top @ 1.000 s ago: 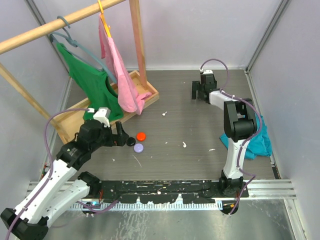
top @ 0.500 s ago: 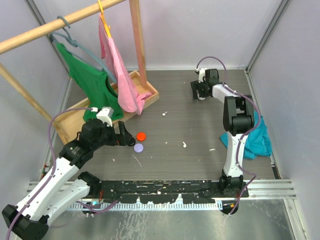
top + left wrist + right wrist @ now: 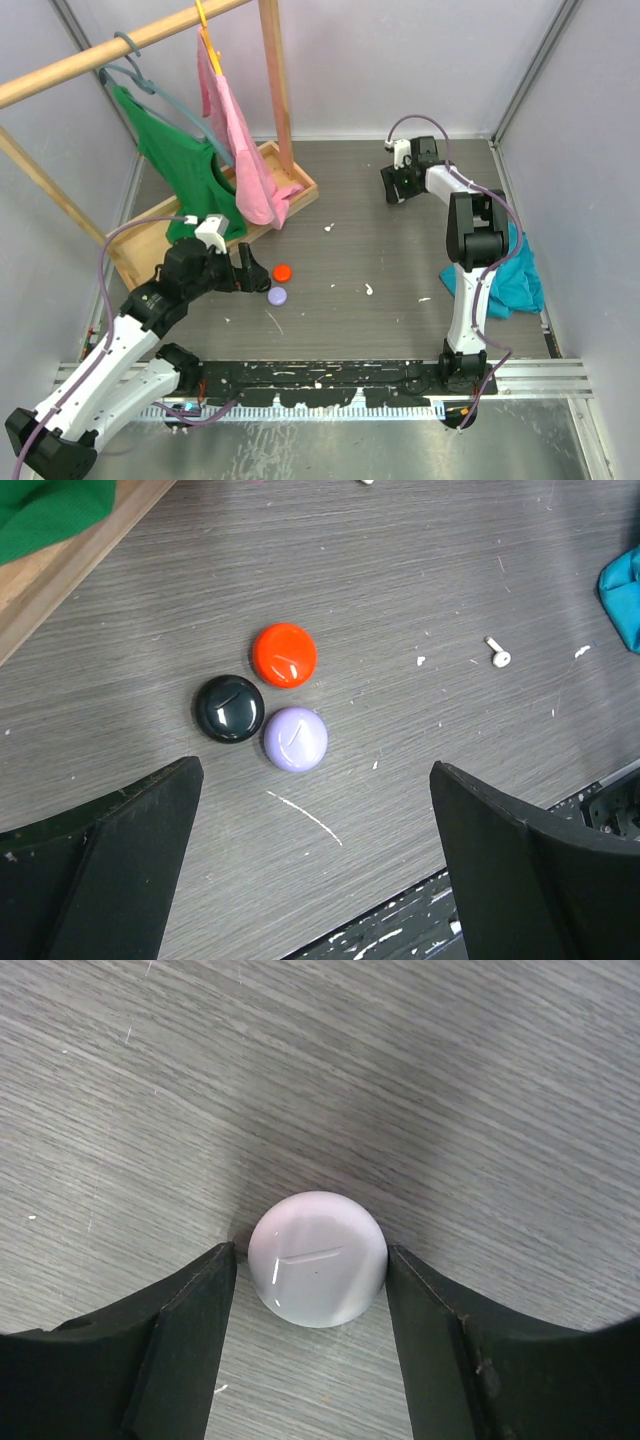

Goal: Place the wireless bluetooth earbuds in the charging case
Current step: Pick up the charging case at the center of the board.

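**Right end effector** [image 3: 310,1252]: its own wrist view looks straight down on a round white case [image 3: 318,1258] lying between the two fingers [image 3: 180,1340].
- The finger at the case's 3 o'clock touches its edge. At 9 o'clock a thin line of shadow sits between finger and case.
- The jaws are partly closed round the case; I cannot tell whether the grip is firm.
- The case rests on the table [image 3: 420,1080].
- The top view shows only the end effector tipped down at the table's 1 o'clock. The white case is hidden under it there.

**Left end effector** [image 3: 315,780]: the jaws are spread wide, with nothing between them.
- Its wrist view shows three closed round cases just ahead. The red case [image 3: 284,655] is at 12 o'clock of the cluster, the black case [image 3: 229,708] at 8 and the lilac case [image 3: 295,739] at 5.
- Black and lilac touch; red is just beside both.
- From above, red and lilac read clearly at the end effector's 3 o'clock. Black is half lost against the dark fingers.

**Earbuds:**
- One white earbud [image 3: 369,290] lies loose on the table, well apart from the cluster at its 4 o'clock. The left wrist view also catches it, stem showing.
- A second white earbud [image 3: 328,228] lies at the cluster's 1 o'clock and is clear only from above.
- Neither is in a case.

**Further out:**
- A teal cloth [image 3: 515,280] lies at the table's 3 o'clock, beside the right arm.
- A wooden tray [image 3: 295,190] sits at 10 o'clock, with a green garment [image 3: 175,160] and a pink garment [image 3: 240,150] hanging over it.
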{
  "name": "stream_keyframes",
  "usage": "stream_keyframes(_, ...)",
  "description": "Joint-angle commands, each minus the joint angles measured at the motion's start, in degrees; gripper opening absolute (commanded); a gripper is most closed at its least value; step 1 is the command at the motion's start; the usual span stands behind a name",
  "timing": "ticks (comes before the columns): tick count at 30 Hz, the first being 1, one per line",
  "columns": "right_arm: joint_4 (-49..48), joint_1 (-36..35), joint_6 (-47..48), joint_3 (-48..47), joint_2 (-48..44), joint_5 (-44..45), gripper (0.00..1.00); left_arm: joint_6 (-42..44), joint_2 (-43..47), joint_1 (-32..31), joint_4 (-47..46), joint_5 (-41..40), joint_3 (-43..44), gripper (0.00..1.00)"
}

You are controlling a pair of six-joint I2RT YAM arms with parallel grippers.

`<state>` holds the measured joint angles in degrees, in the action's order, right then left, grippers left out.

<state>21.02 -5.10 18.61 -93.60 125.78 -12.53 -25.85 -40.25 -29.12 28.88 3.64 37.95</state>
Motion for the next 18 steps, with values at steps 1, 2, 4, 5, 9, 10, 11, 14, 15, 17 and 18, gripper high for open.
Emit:
stream_keyframes(1, 1.93, -0.04, -0.29, -3.2, 0.45, -0.35, 0.64, -1.42, 0.41, 0.27, -4.94, 2.29, -0.78, 0.99)
stream_keyframes(2, 2.08, -0.07, -0.31, -3.51, 0.66, -0.83, 0.63, -1.71, 0.5, 0.29, -5.42, 2.47, -1.12, 0.99)
stream_keyframes(4, 2.09, -0.07, -0.96, -3.68, 0.98, -0.9, 0.58, -2.43, 0.55, 0.29, -6.8, 3.1, -1.88, 1.0)
stream_keyframes(5, 2.1, -0.06, -1.54, -3.69, 1.0, -0.7, 0.56, -2.8, 0.53, 0.3, -7.69, 3.62, -2.32, 1.0)
stream_keyframes(9, 2.15, -0.26, -4.74, -2.2, -0.59, -0.25, 0.5, -5.26, -0.18, 0.29, -12.77, 5.47, -4.59, 0.98)
stream_keyframes(10, 1.9, -0.61, -5.78, -1.42, -1.31, 0.14, 0.48, -5.98, -0.38, 0.3, -14.07, 5.85, -5.12, 0.98)
stream_keyframes(11, 1.55, -0.86, -6.98, -0.49, -2.27, 0.48, 0.47, -6.69, -0.58, 0.21, -15.36, 6.17, -5.8, 0.97)
stream_keyframes(14, -0.58, -2.34, -11.41, 3.7, -6.04, 2.39, 0.45, -8.81, -1.03, 0.21, -19.59, 7.91, -7.68, 0.96)
stream_keyframes(15, -1.34, -3.02, -12.92, 5.55, -7.59, 3.48, 0.44, -9.42, -1.12, 0.16, -20.75, 8.42, -8.17, 0.95)
stream_keyframes(17, -3.0, -5.05, -15.88, 9.42, -10.93, 5.61, 0.44, -10.97, -1.0, 0.15, -22.96, 9.22, -9.37, 0.95)
stream_keyframes(18, -3.68, -6.33, -17.29, 11.5, -12.63, 6.98, 0.44, -11.69, -0.83, 0.2, -23.89, 9.54, -9.99, 0.94)
